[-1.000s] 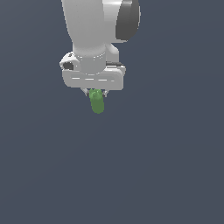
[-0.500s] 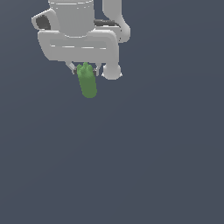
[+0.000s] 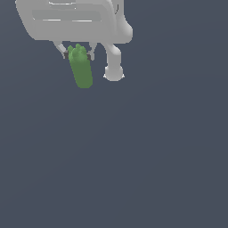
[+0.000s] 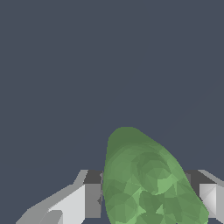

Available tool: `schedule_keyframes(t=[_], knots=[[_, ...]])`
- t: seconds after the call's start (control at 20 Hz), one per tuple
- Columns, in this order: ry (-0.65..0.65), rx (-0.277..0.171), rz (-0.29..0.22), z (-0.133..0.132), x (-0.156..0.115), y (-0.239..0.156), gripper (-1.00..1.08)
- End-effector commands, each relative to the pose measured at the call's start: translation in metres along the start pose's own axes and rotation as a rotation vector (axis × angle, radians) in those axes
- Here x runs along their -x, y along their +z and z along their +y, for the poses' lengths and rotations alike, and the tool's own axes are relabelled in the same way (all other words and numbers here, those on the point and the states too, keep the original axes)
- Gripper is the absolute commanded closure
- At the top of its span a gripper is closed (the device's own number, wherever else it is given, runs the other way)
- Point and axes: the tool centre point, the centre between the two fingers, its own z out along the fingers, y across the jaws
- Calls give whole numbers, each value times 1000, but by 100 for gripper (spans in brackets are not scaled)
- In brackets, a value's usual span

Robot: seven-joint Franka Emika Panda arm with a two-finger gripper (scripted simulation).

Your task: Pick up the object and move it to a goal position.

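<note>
I see the white arm (image 3: 75, 20) filling the top of the exterior view over a plain dark grey ground. Below it, my end effector (image 3: 78, 55) is clenched on the object (image 3: 81, 69), fingers (image 4: 85, 199) pressing either side of its lobed end; its rounded end hangs down, slightly tilted.

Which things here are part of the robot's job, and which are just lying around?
Part of the job:
- green piece, held by its bumpy end with the rounded end hanging down
- end effector, shut on the green piece

Just lying around:
- nothing else shows; only a plain dark grey background
</note>
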Motion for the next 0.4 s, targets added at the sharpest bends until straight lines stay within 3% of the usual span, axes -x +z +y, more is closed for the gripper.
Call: schedule_keyframes(t=[0.0,0.35], knots=[[0,0,-1,1,-1,-7,108],[0,0,-1,3,-3,-14,108]])
